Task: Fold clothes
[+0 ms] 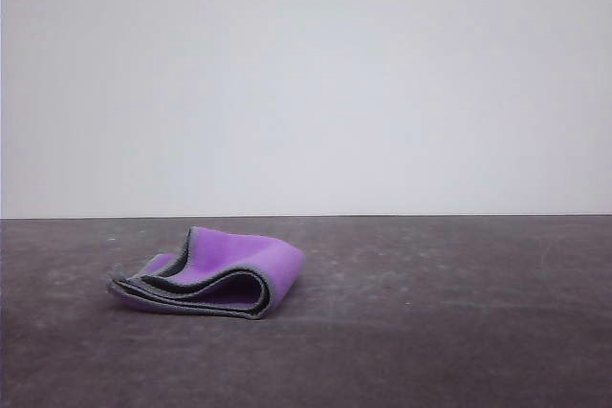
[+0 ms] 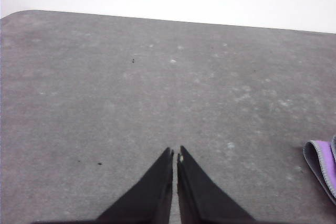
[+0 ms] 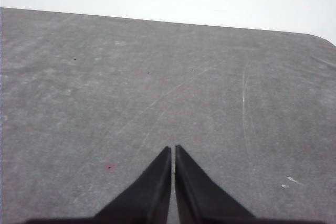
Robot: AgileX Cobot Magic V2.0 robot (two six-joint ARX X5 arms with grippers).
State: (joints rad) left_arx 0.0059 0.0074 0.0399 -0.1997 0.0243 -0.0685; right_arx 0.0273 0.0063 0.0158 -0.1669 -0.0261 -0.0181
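The clothes (image 1: 215,271) lie on the dark table, left of centre in the front view, folded into a loose bundle with the purple face outward and dark grey hem edges along the front. A corner of the clothes (image 2: 323,165) also shows in the left wrist view, off to the side of my left gripper (image 2: 175,153). That gripper is shut, its black fingertips nearly touching, with nothing between them. My right gripper (image 3: 172,149) is shut too and holds nothing, hovering over bare table.
The dark grey table (image 1: 449,322) is scuffed and speckled. Its far edge meets a plain white wall (image 1: 306,83). A rounded table corner (image 3: 321,38) appears in the right wrist view.
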